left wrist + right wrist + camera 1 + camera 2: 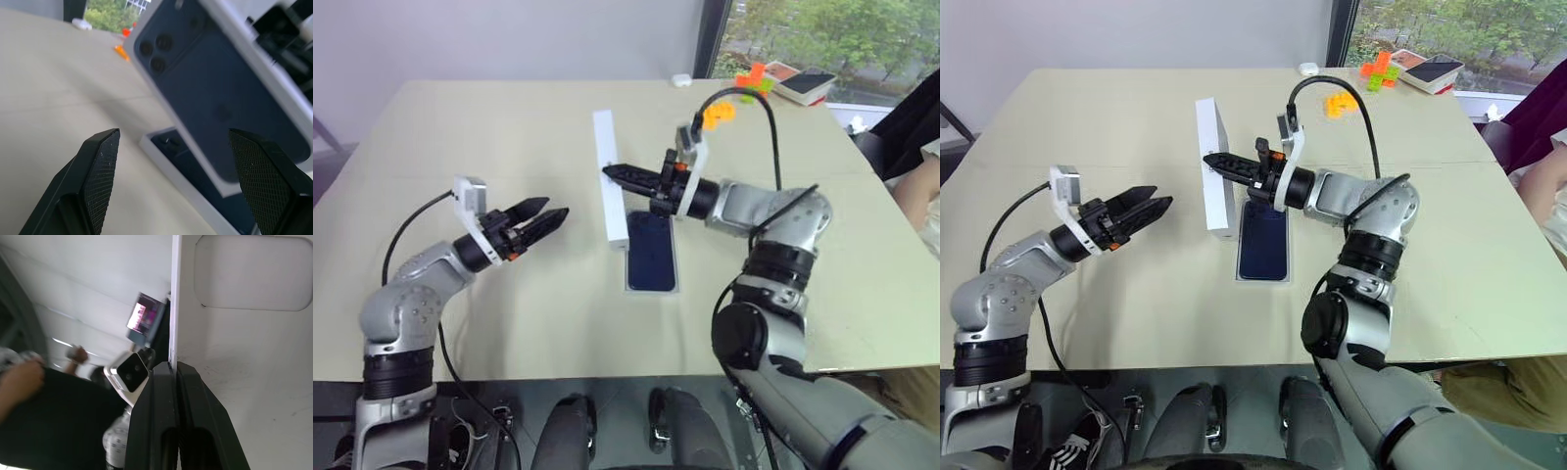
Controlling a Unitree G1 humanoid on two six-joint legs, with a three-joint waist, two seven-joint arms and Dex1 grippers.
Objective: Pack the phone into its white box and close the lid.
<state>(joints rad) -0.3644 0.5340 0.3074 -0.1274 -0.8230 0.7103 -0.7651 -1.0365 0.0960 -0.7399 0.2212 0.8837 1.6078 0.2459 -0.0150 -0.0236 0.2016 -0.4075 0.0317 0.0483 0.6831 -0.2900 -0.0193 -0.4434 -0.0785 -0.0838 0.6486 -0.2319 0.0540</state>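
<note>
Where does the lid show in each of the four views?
Left eye: lid on edge, mid-table, left of the phone.
Right eye: same spot, table centre.
Left wrist: printed face, beyond the open left gripper.
Right wrist: white edge pinched in the right gripper.
Landmark: the phone, lying beside it.

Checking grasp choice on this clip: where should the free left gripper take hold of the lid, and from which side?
The lid is held on edge above the table beside the white box, with the right gripper shut on its upper rim. The left gripper, open, would likely best pinch that same thin upper rim nearer the robot, coming from the left, printed side.
</note>
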